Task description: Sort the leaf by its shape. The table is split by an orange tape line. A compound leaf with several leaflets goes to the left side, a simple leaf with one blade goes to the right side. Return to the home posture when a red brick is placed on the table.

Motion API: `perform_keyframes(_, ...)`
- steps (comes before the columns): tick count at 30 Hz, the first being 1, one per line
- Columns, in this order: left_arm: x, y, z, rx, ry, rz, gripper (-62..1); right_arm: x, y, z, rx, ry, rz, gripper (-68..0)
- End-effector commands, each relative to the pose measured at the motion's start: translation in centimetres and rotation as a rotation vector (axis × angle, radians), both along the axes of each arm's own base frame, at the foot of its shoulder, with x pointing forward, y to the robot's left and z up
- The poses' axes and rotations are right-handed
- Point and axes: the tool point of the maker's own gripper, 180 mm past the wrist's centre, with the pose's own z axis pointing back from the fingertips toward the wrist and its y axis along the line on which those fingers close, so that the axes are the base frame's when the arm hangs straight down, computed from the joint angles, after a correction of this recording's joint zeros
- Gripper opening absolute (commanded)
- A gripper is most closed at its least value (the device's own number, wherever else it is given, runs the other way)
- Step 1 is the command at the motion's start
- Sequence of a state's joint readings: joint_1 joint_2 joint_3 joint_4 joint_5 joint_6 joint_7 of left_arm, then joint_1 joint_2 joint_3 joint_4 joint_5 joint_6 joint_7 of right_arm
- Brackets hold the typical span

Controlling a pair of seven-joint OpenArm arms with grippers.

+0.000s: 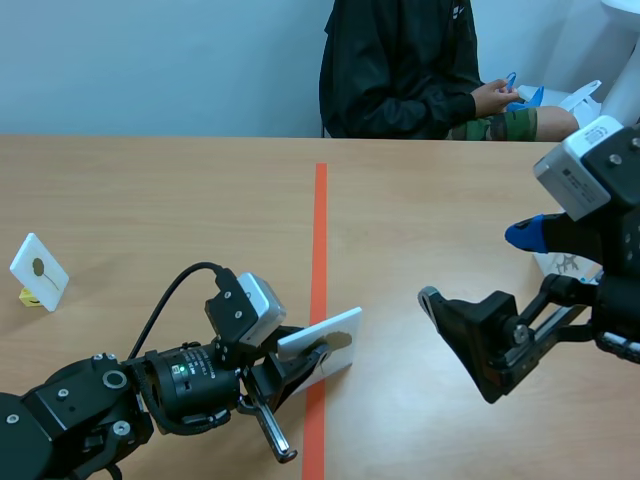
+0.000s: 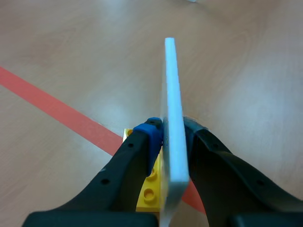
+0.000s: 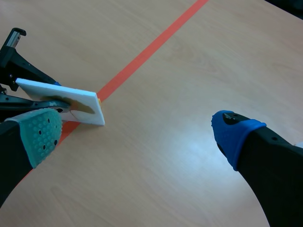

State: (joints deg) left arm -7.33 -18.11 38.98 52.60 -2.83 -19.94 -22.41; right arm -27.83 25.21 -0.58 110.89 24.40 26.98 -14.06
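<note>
— Two grippers in view; what does the left gripper (image 1: pixel 300 365) (image 2: pixel 173 130) have?
— It is clamped on a white card (image 1: pixel 330 335) (image 2: pixel 173 94) (image 3: pixel 61 94), one finger on each face. The card stands on a yellow brick (image 2: pixel 149 189) as its base.
— Where is the card?
— Near the robot, at the middle, tilted over the orange tape line (image 1: pixel 320 250) (image 2: pixel 57 111) (image 3: pixel 147 52), with its far corner just to the right of the line. I cannot tell whether the base touches the table (image 1: pixel 200 200).
— What leaf is on it?
— A brownish shape shows on the face, half hidden by a finger. I cannot tell whether it is one blade or several.
— And the right gripper (image 1: pixel 472 265) (image 3: pixel 137 135)?
— Spread wide with nothing between the pads, hanging above the right half of the table, well apart from the card.
— Anything else?
— A second card (image 1: pixel 38 270) stands at the far left edge on its own yellow base (image 1: pixel 30 297), showing a single rounded blade on a stalk. A person (image 1: pixel 400 70) in a black jacket sits across the table, to the right of the line, hands (image 1: pixel 495 97) together on something blue.
</note>
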Motion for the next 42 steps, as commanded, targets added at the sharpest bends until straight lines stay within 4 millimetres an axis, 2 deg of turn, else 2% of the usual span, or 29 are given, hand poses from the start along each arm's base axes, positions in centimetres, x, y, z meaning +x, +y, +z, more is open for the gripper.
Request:
perform_keyframes(1, 0.6, -0.4, 1.3, -0.037, -0.026, 0.004, -55.6, 0.2, -0.1, 0.3, 0.006, -0.013, -0.004, 0.4)
perform_keyframes(7, 0.1, -0.6, 2.0, -0.049, -0.031, -0.002, -56.9, 0.2, -0.1, 0.4, 0.006, -0.014, -0.004, 0.4)
perform_keyframes(12, -0.8, -0.3, 4.2, -0.061, -0.042, 0.009, -56.9, 0.2, -0.1, 0.4, 0.007, -0.015, -0.003, 0.4)
perform_keyframes(20, -2.9, 2.0, 8.1, -0.14, -0.002, 0.142, -56.9, 0.2, -0.1, 0.4, 0.009, -0.018, -0.003, 0.4)
perform_keyframes(28, -2.9, 7.1, 11.0, -0.171, -0.008, 0.325, -56.9, 0.2, -0.1, 0.4, 0.008, -0.018, -0.003, 0.4)
perform_keyframes(36, -1.1, 15.4, 11.4, -0.161, -0.018, 0.626, -56.9, 0.3, -0.1, 0.5, 0.008, -0.019, -0.007, 0.4)
perform_keyframes(39, -0.7, 17.6, 11.8, -0.166, -0.032, 0.701, -56.9, 0.2, -0.1, 0.4, 0.008, -0.019, -0.007, 0.4)
perform_keyframes(42, -0.6, 18.9, 11.4, -0.148, -0.034, 0.738, -56.9, 0.3, -0.1, 0.5, 0.008, -0.019, -0.007, 0.4)
